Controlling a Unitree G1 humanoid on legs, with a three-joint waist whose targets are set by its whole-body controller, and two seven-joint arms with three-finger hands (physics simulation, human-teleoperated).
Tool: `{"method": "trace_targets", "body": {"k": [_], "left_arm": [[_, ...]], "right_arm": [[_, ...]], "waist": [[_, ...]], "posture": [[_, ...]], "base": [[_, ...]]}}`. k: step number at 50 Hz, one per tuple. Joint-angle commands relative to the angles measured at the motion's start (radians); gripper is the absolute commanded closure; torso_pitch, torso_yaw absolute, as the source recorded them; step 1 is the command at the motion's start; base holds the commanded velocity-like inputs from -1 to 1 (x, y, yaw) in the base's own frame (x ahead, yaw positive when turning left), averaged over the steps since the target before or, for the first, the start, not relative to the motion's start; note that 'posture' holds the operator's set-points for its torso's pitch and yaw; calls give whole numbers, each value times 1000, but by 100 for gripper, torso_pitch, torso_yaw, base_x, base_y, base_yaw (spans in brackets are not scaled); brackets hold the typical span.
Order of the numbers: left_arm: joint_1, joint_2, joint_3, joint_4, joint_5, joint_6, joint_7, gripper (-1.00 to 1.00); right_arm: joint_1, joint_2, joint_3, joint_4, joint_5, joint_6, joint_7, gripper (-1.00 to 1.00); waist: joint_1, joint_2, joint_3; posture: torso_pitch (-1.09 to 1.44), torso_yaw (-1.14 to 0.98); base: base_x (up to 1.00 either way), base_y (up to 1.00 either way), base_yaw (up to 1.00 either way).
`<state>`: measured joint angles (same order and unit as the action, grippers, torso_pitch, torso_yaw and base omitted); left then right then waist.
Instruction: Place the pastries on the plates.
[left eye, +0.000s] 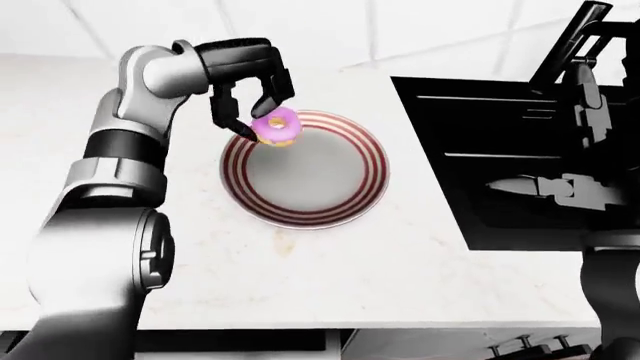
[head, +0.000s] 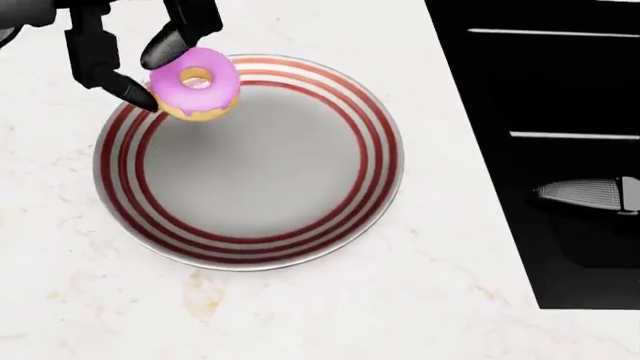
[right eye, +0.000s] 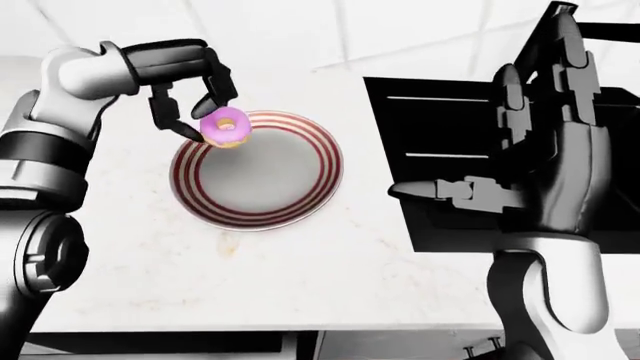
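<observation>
One pink doughnut (head: 196, 84) in left hand (head: 135, 56), over striped plate (head: 250, 247)

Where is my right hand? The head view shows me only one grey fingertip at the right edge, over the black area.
Observer: The right hand stands upright over the black unit, fingers spread open.
Operator: Anything in it?
Observer: No, the right-eye view shows it empty.
Operator: My view cuts off the left hand at the top.
Observer: In the left-eye view the left hand hangs wrist-up, fingers closed round the donut at the plate's upper-left rim.
</observation>
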<state>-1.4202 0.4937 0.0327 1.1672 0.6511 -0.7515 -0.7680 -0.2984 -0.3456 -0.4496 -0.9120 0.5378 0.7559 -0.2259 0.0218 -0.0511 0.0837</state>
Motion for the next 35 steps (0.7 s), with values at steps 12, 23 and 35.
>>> {"method": "trace_targets", "body": {"k": [12,23,35], "left_arm": [[-37,-57,6,2,24,-39,107,100],[-28,-81,4,9,15,-27,105,96],[-44,-73,6,8,13,9,86,-100]], "right_arm": [[-6,-10,-11,-20,-5,-35,-1,-100],[19,-5,-31,-28,1,-45,9,-100],[8,-14,-31,-22,9,-42,0,-100]], "waist": [[-2,2,-29],[-3,1,-31],[-3,0,-32]], "posture": [[7,0],[7,0],[7,0]], "base": [[0,0,0],[0,0,0],[0,0,0]]}}
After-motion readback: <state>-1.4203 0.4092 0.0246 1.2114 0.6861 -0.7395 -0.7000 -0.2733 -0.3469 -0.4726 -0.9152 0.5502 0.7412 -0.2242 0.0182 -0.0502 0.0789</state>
